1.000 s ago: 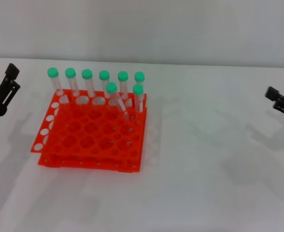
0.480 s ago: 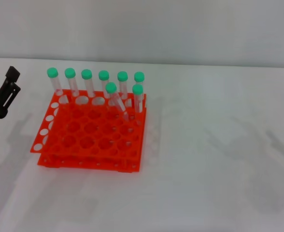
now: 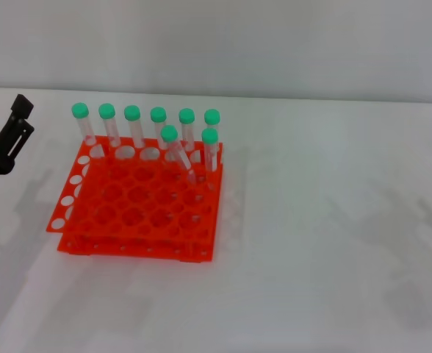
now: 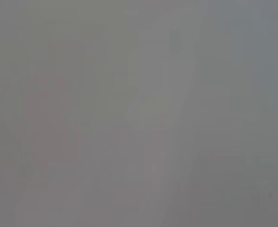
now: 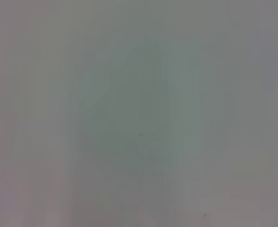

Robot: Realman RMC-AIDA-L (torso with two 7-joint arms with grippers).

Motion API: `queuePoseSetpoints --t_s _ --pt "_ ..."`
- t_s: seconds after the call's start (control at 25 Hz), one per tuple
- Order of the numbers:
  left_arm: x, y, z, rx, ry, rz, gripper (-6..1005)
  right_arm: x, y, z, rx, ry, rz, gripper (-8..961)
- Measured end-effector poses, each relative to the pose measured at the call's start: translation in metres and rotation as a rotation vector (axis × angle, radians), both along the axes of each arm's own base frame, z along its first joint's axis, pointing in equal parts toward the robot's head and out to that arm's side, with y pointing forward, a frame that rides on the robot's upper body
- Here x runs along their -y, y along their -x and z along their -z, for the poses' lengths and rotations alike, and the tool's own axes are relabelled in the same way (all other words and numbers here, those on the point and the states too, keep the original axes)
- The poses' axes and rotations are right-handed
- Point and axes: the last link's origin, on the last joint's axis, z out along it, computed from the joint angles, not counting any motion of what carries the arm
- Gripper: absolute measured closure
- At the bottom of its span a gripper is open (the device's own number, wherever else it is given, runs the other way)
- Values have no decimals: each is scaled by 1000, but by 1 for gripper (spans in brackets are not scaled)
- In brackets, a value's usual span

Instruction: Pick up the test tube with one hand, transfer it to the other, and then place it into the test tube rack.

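The orange-red test tube rack stands left of centre on the white table in the head view. Several green-capped test tubes stand along its far rows. One tube in the second row leans, and its neighbour stands upright. No tube lies outside the rack. My left gripper hovers at the left edge of the view, apart from the rack, open with nothing between its fingers. My right gripper is out of view. Both wrist views show only a blank grey surface.
The white tabletop stretches bare to the right of the rack and in front of it. A pale wall rises behind the table's far edge.
My right gripper has withdrawn off the right edge of the head view. My left gripper has shifted only slightly at the left edge. The tubes and the rack have not moved.
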Motion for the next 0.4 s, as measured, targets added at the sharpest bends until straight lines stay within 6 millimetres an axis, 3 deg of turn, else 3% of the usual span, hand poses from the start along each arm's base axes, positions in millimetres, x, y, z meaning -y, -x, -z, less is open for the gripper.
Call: queuePoseSetpoints --t_s 0.4 --pt "-1 0 -1 -4 2 4 193 -1 0 2 -6 4 5 99"
